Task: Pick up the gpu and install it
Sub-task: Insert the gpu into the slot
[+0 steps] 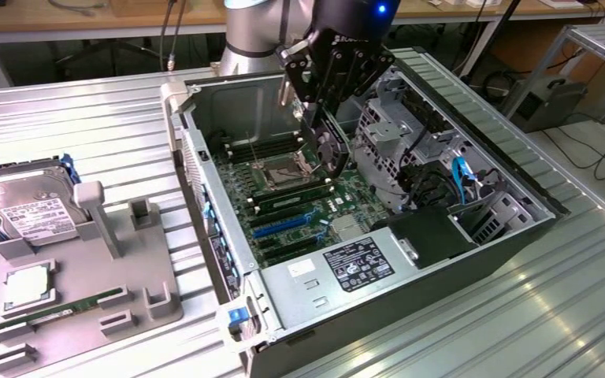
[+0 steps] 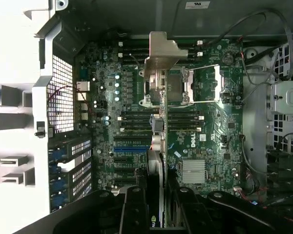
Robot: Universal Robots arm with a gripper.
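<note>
Since the thin dark gpu card (image 2: 156, 87) with pale metal bracket looks light, stiff and fragile, the black hand (image 2: 157, 191) pinches its edge, green motherboard (image 2: 205, 141) directly beneath.

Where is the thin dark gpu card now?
Exterior view: the gpu card hangs in the black hand, above the green motherboard inside the open computer case.

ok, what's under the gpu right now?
The gpu, held in the gripper, hangs over the motherboard: CPU socket and memory slots show; the strip directly beneath its edge is covered.
</note>
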